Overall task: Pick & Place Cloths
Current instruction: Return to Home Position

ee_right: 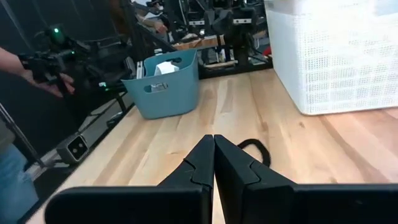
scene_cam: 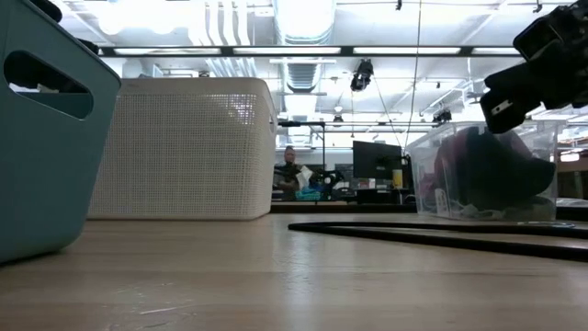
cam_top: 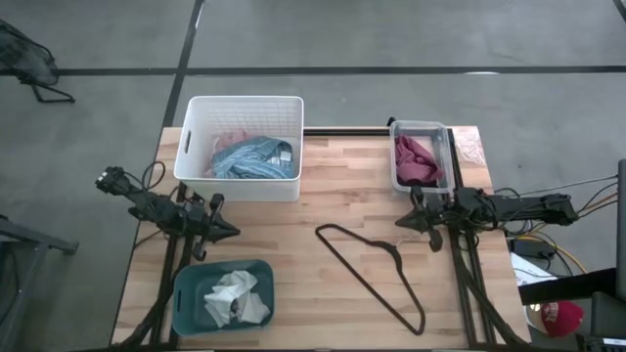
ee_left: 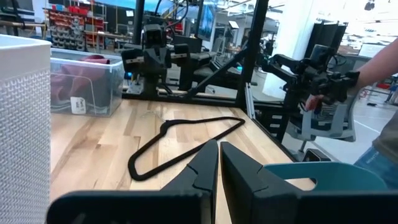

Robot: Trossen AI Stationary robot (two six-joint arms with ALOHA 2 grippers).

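A blue striped shirt (cam_top: 252, 156) lies in the white basket (cam_top: 188, 147) at the table's far left, with a pinkish piece (cam_top: 230, 143) beside it. A maroon cloth (cam_top: 418, 161) fills the clear bin (cam_top: 421, 125) at the far right. White and grey pieces (cam_top: 235, 296) sit in the teal bin (cam_top: 191, 293) at the near left. My left gripper (cam_top: 233, 232) hovers shut between the basket and the teal bin. My right gripper (cam_top: 401, 223) hovers shut just near of the clear bin. Neither touches a cloth.
A thin black wire hanger (cam_top: 377, 262) lies flat on the table's middle, its hook toward the right gripper. A pale pink patch (cam_top: 469, 145) shows at the far right corner. A person's hand (ee_left: 373, 68) holds a device beyond the table's near side.
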